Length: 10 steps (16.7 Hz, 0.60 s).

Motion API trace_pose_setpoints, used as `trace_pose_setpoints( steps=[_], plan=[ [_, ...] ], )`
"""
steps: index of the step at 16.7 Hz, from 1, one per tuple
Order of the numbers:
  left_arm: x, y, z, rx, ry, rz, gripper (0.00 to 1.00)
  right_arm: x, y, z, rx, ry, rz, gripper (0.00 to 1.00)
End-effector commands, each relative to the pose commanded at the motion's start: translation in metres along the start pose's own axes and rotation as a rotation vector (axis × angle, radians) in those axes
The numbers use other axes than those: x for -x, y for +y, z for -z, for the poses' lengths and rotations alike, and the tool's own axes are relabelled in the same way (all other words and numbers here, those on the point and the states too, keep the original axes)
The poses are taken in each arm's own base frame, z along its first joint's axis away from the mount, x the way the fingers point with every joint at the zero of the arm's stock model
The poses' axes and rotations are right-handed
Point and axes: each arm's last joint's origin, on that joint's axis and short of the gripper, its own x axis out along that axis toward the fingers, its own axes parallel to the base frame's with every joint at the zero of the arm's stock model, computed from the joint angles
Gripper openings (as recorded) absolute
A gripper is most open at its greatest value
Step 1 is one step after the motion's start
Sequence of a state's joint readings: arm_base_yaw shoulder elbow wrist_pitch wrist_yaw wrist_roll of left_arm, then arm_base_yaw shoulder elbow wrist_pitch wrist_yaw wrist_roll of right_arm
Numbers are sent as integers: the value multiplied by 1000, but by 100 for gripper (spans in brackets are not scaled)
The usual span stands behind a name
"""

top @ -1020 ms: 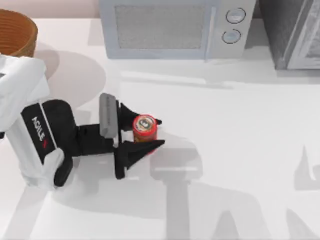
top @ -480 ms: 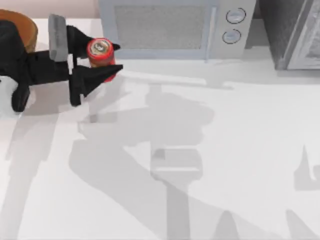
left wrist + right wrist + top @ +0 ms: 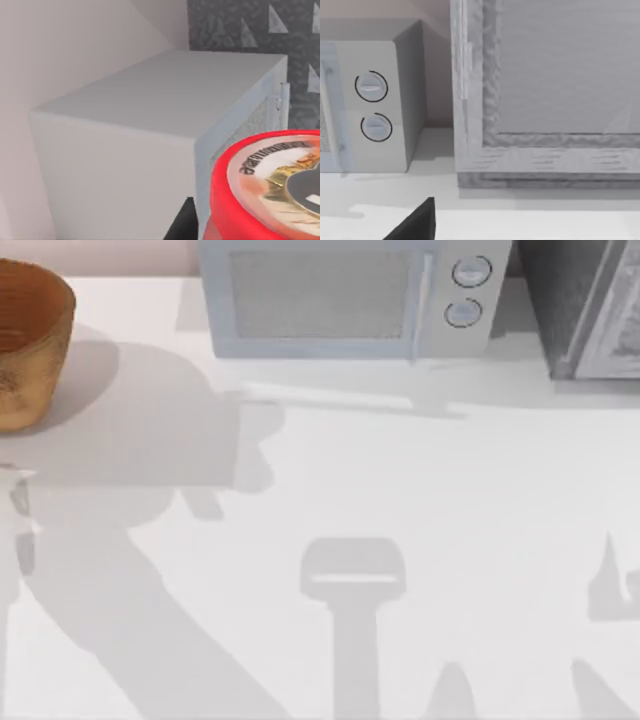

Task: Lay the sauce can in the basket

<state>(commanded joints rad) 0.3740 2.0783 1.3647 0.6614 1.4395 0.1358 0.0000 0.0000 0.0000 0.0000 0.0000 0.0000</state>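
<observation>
While my left wrist camera looks past the sauce can (image 3: 265, 187), all I get is its red rim and label up close with the microwave (image 3: 150, 130) behind, so I honestly can't tell how my fingers sit. From above, the basket (image 3: 30, 340) stands at the table's (image 3: 420, 490) far left corner.
</observation>
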Motion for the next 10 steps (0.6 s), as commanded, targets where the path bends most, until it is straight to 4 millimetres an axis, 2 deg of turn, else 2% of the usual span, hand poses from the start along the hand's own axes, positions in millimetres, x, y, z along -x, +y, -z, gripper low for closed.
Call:
trace_pose_setpoints(
  steps=[3, 5, 6, 10],
  plan=[
    [64, 17, -15, 51, 13, -151, 0, 0, 0, 0, 0, 0, 0, 100],
    [88, 22, -19, 75, 16, -210, 0, 0, 0, 0, 0, 0, 0, 100],
    [94, 22, -21, 81, 16, -225, 0, 0, 0, 0, 0, 0, 0, 100],
    [95, 22, -21, 82, 16, -229, 0, 0, 0, 0, 0, 0, 0, 100]
  ],
)
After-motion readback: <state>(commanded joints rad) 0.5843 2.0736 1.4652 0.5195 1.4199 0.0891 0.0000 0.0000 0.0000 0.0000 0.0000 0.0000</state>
